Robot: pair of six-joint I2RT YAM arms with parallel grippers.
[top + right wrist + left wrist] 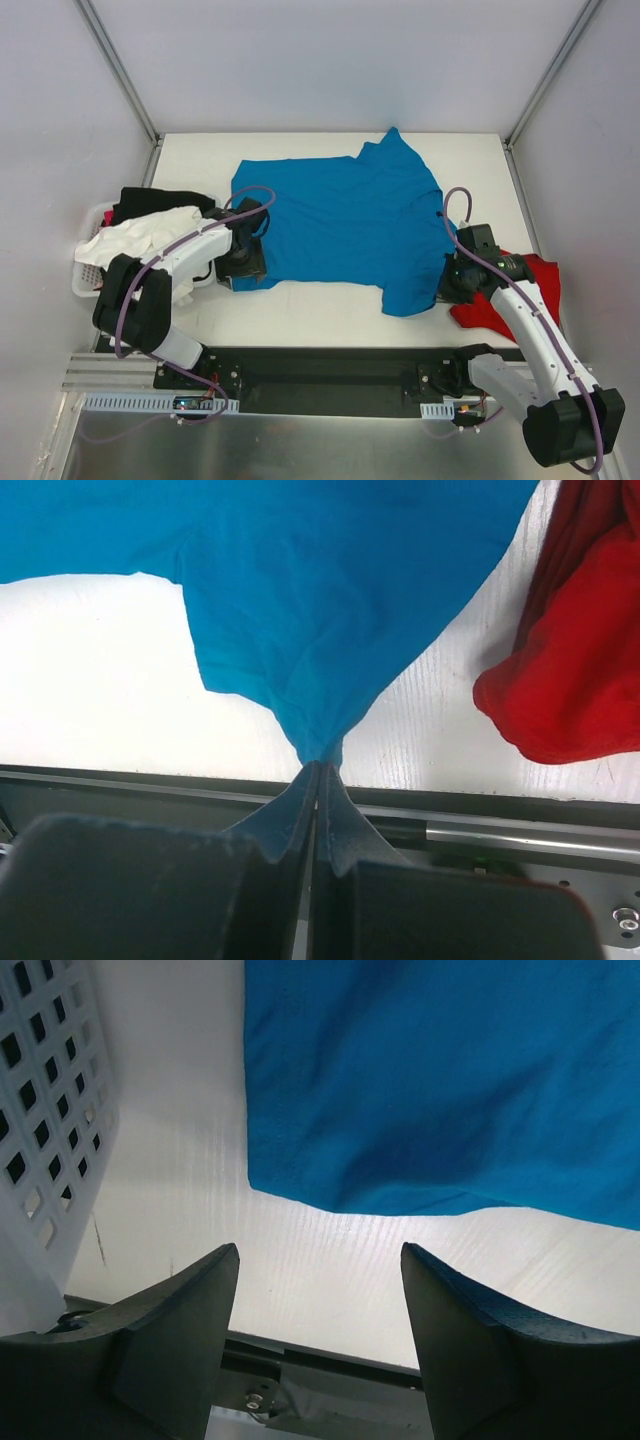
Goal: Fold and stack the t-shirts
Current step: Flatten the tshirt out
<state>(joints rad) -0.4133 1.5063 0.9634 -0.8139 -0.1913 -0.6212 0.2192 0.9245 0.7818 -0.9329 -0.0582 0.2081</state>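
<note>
Right gripper (318,772): fingers clenched, pinching a gathered point of the blue shirt (340,225) at its near-right edge. The cloth fans out from the pinch.
Left gripper (320,1252): fingers spread with nothing between them, hovering just short of the shirt's near-left corner, with bare table (180,1160) below.

The blue shirt lies spread across the middle of the table, mostly flat, with one sleeve pointing toward the far edge. The red shirt (520,290) is bunched at the right edge beside the right arm. In the wrist view a strip of table separates it from the blue one.

Step, as judged: squaring up the blue shirt before its first fold. Only one side is held.
Next move calls for the left fingers to reach the corner and close on it. Then both sides should lift evenly so the hem stays straight.

Surroundings: a basket (85,280) at the left edge holds a white garment (140,235) and a black garment (160,203), close against the left arm, a possible snag. The red heap sits near the right pinch and could get dragged along.
</note>
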